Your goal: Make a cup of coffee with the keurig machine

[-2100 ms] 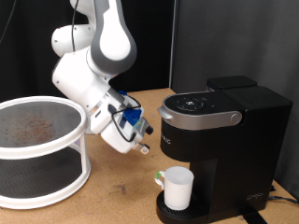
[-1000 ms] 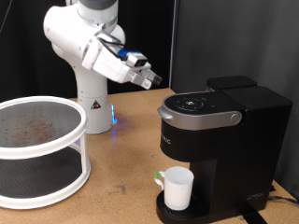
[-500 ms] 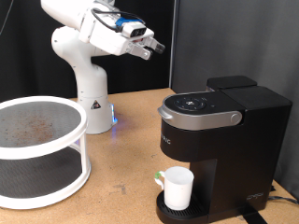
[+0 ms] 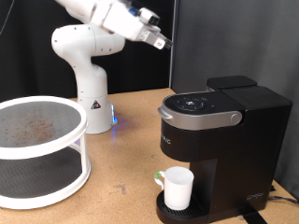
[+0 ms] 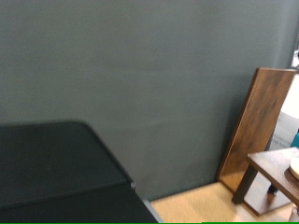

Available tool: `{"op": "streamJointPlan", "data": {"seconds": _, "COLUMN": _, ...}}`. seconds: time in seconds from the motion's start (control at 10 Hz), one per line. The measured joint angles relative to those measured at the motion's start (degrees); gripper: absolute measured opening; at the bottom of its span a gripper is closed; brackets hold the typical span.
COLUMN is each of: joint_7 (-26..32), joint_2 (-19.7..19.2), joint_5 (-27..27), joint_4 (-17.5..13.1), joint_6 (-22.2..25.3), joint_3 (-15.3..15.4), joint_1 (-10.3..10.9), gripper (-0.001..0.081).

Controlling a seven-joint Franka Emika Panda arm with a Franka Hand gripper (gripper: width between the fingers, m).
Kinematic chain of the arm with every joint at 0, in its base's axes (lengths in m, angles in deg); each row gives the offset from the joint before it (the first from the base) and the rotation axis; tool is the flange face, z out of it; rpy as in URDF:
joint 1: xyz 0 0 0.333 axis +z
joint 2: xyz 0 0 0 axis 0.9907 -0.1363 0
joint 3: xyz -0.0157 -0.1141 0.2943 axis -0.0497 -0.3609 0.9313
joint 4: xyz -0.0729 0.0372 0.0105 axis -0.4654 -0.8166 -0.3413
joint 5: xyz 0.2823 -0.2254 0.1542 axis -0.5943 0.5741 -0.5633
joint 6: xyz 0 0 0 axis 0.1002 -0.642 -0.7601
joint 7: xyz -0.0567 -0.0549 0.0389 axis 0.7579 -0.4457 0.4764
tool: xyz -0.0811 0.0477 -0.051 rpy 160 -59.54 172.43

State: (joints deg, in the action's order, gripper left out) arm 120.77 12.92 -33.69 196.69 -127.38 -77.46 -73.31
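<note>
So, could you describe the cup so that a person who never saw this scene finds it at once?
Find the black keurig machine at the exterior view's right. On its round base, below the grey lid handle, stands the cup. It is small, plain white, with a handle on its left side, far smaller than the white round rack at the left.

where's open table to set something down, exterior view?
Widest bare patch of the table: between the white two-tier stand at the exterior view's left and the keurig machine at the right, in front of the robot base. Crowded under the brew head, where the cup sits. The gripper is high above.
</note>
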Motion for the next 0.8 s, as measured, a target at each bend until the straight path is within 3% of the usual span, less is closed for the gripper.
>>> {"op": "streamJointPlan", "data": {"seconds": 0.2, "joint_7": -9.48, "joint_2": -1.63, "joint_5": 18.04, "joint_4": -3.15, "joint_6": -0.84, "joint_3": 5.59, "joint_1": -2.53, "gripper": 0.0807}}
{"op": "streamJointPlan", "data": {"seconds": 0.3, "joint_7": -13.63, "joint_2": -2.91, "joint_5": 26.05, "joint_4": -5.22, "joint_6": 0.93, "joint_3": 7.93, "joint_1": -3.88, "gripper": 0.0807}}
{"op": "streamJointPlan", "data": {"seconds": 0.5, "joint_7": -17.25, "joint_2": -6.76, "joint_5": 28.31, "joint_4": -9.17, "joint_6": 2.65, "joint_3": 9.26, "joint_1": -4.32, "gripper": 0.0807}}
{"op": "streamJointPlan", "data": {"seconds": 0.6, "joint_7": -17.23, "joint_2": -6.70, "joint_5": 28.28, "joint_4": -8.95, "joint_6": 2.41, "joint_3": 9.27, "joint_1": -4.32, "gripper": 0.0807}}
{"op": "streamJointPlan", "data": {"seconds": 0.8, "joint_7": -17.13, "joint_2": -6.83, "joint_5": 28.94, "joint_4": -7.96, "joint_6": -3.97, "joint_3": 10.78, "joint_1": -4.32, "gripper": 0.0807}}
